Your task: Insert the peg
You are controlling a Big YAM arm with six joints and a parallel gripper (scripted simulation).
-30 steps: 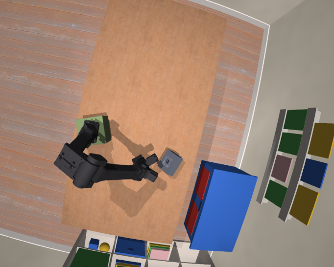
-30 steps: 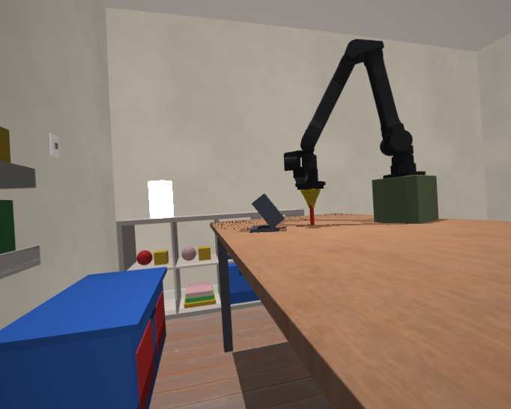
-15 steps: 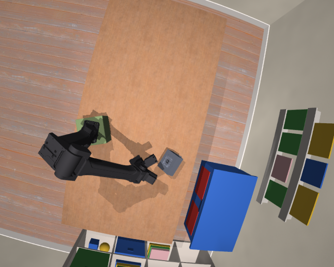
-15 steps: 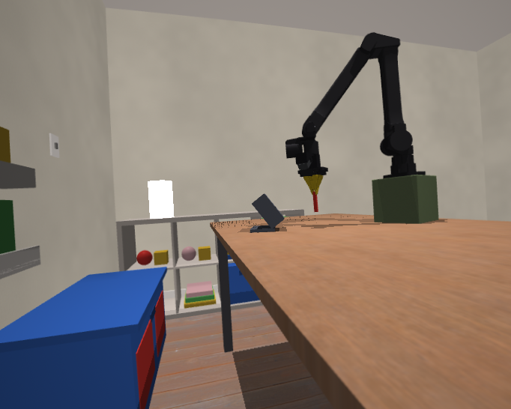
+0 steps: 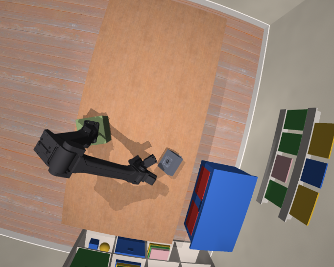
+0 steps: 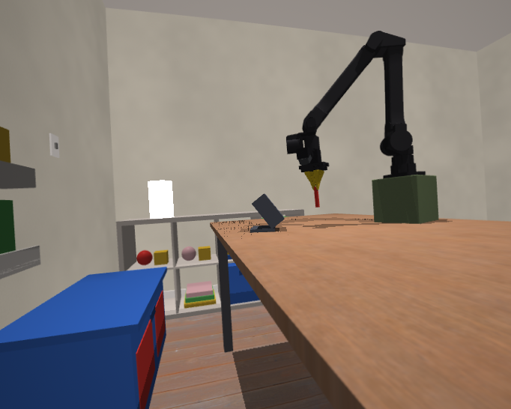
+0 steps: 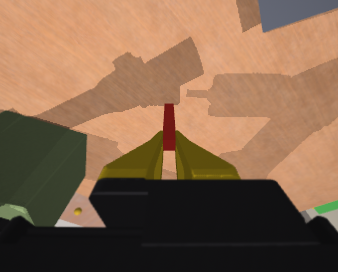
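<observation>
My gripper (image 7: 169, 136) with yellow fingers is shut on the upper end of the red peg (image 7: 169, 125). The peg hangs straight down from the fingers (image 6: 315, 183) and its lower end (image 6: 316, 198) is clear above the table. The grey sloped panel (image 6: 267, 210) stands on its base near the table's edge, to the left of the peg and apart from it. From above, the panel (image 5: 169, 162) shows a small square hole (image 5: 167, 161) in its face, just right of my wrist (image 5: 147, 162). A corner of the panel (image 7: 295, 12) shows at the top right of the wrist view.
My green base block (image 6: 404, 198) stands on the table behind the gripper. A blue cabinet (image 5: 220, 205) with red drawers stands off the table beside the panel. A low white shelf (image 6: 178, 259) with small objects lies beyond the table end.
</observation>
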